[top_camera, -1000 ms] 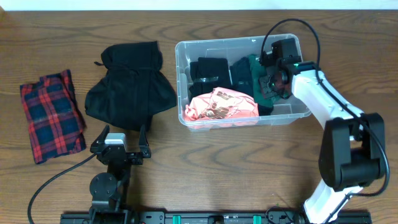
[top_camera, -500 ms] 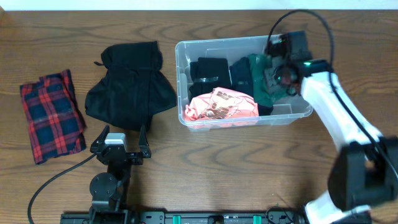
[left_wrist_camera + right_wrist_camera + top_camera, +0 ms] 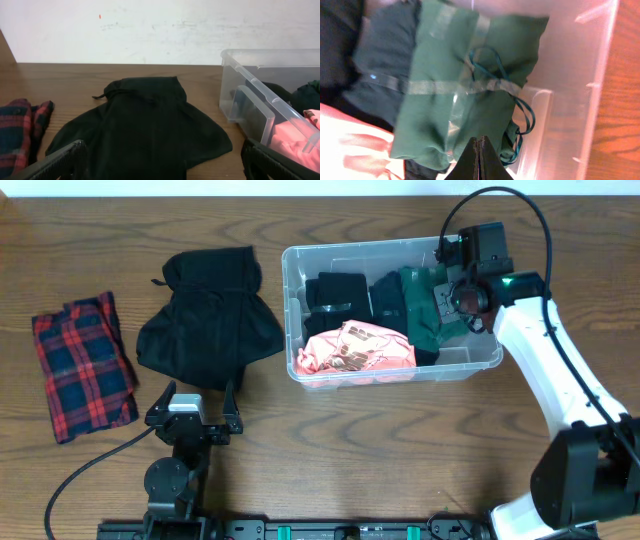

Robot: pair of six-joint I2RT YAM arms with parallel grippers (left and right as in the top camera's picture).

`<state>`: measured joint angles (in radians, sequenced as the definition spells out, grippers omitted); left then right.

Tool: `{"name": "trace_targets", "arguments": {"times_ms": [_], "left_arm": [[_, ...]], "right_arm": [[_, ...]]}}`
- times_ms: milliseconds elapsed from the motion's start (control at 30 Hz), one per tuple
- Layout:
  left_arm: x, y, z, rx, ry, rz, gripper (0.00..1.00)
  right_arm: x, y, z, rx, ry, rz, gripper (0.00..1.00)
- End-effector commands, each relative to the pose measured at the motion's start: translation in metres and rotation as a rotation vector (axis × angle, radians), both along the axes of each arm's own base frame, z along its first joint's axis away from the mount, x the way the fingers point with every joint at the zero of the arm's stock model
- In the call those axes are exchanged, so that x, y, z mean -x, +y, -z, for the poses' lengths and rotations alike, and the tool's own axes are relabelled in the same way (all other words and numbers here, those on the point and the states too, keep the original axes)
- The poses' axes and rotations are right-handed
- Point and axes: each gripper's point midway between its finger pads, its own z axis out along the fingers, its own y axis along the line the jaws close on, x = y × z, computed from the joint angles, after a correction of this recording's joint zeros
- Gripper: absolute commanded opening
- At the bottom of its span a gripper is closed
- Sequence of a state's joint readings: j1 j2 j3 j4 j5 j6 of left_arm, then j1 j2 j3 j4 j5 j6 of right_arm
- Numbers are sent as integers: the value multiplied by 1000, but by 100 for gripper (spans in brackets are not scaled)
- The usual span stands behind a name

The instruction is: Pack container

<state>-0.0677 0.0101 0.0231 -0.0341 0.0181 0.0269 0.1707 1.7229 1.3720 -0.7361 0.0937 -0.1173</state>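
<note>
Right claw (image 3: 480, 145): a second ago it was part-open over the folded dark-green drawstring cloth (image 3: 460, 100). It has now drawn off and is clenched on nothing. The cloth lies just ahead of it, inside the clear rectangular plastic container (image 3: 470, 362), which sits beneath the claw. Judged: one item deposited.

Left claw (image 3: 195, 412): spread wide, idle. The black garment (image 3: 205, 320) ahead of it is unpacked.

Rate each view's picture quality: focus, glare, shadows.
Overhead: sharp and evenly lit, no harsh shadows around the container. Left wrist: in focus, though the black garment shows little detail. Right wrist: slightly soft, pale glare streaks crossing the green garment; the shut right tool is just a dark wedge.
</note>
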Motion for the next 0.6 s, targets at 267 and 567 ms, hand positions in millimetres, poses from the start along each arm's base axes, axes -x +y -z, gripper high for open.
{"name": "trace_targets", "arguments": {"times_ms": [267, 567], "left_arm": [[1, 4, 17, -13, 49, -22, 98], [1, 4, 17, -13, 49, -22, 98]], "right_arm": [[16, -24, 70, 112, 184, 63, 1], [19, -25, 76, 102, 202, 98, 1]]}}
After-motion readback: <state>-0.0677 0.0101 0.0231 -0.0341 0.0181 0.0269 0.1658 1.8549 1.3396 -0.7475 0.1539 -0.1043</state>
